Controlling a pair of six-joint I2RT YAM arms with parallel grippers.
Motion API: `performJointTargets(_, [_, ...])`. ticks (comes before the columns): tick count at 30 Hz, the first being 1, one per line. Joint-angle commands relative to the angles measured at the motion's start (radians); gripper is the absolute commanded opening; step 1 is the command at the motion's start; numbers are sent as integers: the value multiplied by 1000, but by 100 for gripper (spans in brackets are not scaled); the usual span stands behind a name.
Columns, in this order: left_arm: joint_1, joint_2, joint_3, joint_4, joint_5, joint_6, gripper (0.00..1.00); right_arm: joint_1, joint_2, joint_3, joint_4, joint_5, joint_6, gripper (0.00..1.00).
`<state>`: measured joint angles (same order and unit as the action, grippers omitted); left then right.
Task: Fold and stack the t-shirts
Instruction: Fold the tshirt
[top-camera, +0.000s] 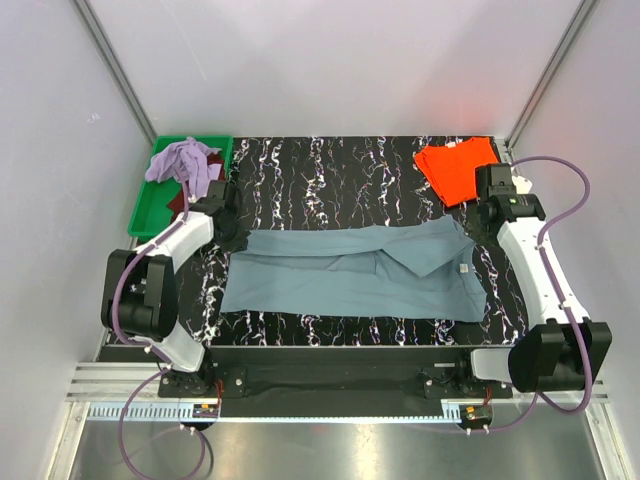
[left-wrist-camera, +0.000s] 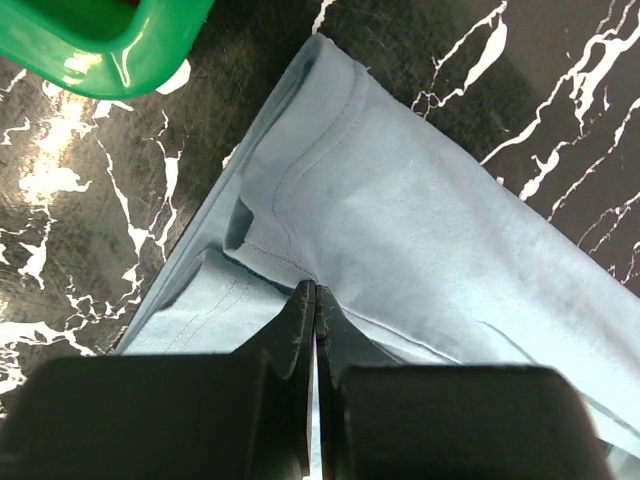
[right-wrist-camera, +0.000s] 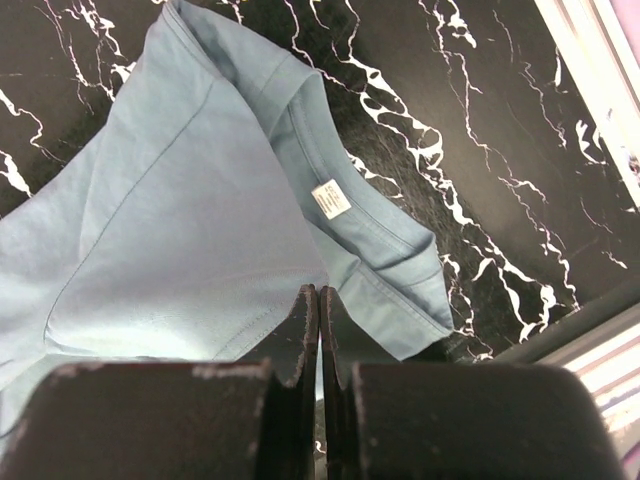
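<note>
A dusty blue-grey t-shirt (top-camera: 350, 268) lies in a long band across the middle of the black marbled table, a flap folded over near its right end. My left gripper (top-camera: 232, 232) (left-wrist-camera: 315, 288) is shut on the shirt's upper left corner, where the creases run into the tips. At the upper right corner my right gripper (top-camera: 478, 218) (right-wrist-camera: 318, 290) is shut on the cloth edge beside the collar label (right-wrist-camera: 330, 198). The bright orange t-shirt (top-camera: 457, 168) lies folded at the back right. A lavender t-shirt (top-camera: 183, 160) and a dark maroon one (top-camera: 178, 200) sit bunched in the tray.
The green plastic tray (top-camera: 150, 205) (left-wrist-camera: 120, 40) stands at the back left, close to my left gripper. White walls and metal frame posts close in the table on three sides. The table's right edge rail (right-wrist-camera: 600, 60) runs close to my right gripper.
</note>
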<state>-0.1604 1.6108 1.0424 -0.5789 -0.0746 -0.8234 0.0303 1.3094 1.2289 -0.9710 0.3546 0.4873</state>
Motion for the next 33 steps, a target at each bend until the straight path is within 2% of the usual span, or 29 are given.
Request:
performJointTargets(1, [-4,-51,22,1,-5,36,0,-7,-41,35,-40,37,10,0])
performJointTargets(16, [-8,-61,-34,-3,-105,116,0,-9,-78,-135,-31,-43,53,0])
performJointTargets(33, [-27,-38,-35,-4,-180,147,0,-9,-147,-144,-103,-23,65,0])
